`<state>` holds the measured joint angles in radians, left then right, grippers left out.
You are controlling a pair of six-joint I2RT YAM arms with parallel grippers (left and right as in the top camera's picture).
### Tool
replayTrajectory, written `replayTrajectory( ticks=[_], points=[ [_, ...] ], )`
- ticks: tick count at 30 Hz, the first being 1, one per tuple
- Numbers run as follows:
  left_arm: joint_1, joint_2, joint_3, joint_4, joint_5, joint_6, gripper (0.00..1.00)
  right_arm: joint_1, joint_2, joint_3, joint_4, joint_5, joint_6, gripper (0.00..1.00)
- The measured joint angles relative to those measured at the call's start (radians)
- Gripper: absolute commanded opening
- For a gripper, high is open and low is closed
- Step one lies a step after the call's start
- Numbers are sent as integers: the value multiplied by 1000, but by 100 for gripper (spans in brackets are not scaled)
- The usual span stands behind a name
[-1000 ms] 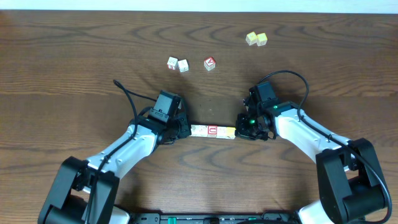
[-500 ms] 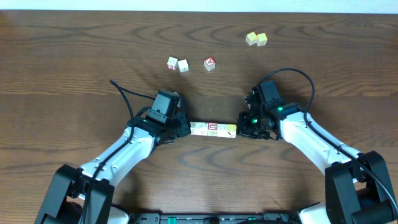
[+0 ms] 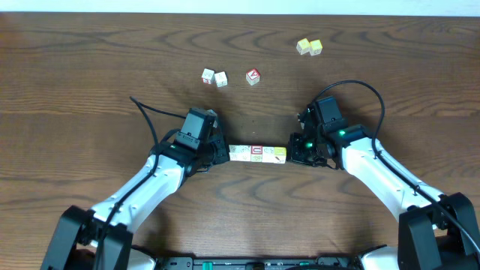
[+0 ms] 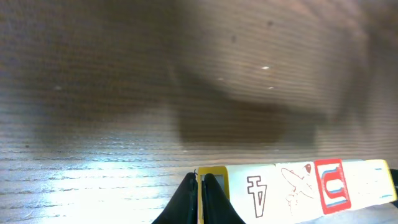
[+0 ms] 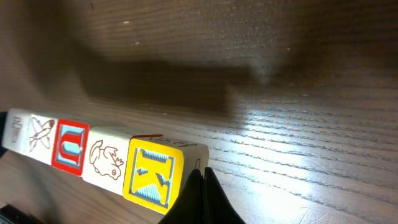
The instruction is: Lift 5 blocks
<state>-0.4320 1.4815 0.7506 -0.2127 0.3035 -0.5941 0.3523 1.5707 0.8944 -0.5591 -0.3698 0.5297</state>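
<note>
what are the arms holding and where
A row of small cream wooden alphabet cubes, clamped lengthwise: the shut left end effector presses one end face, the shut right end effector the other.

Block row (image 3: 257, 154) squeezed endwise btwn L jaws & R jaws.

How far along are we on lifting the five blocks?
Done: the row of cream wooden alphabet blocks is assembled; five printed faces show in the right wrist view. In hand: the shut left gripper and shut right gripper press on its ends, and a detached shadow suggests it is off the wooden table. Left: raising it higher, if needed.
</note>
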Motion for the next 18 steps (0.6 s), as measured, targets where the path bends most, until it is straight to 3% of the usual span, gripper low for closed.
replayTrajectory(
  ticks=[18],
  points=[
    [2, -108, 0, -20, 5, 0, 7, 0, -79, 4, -33, 3, 0, 1]
  ],
)
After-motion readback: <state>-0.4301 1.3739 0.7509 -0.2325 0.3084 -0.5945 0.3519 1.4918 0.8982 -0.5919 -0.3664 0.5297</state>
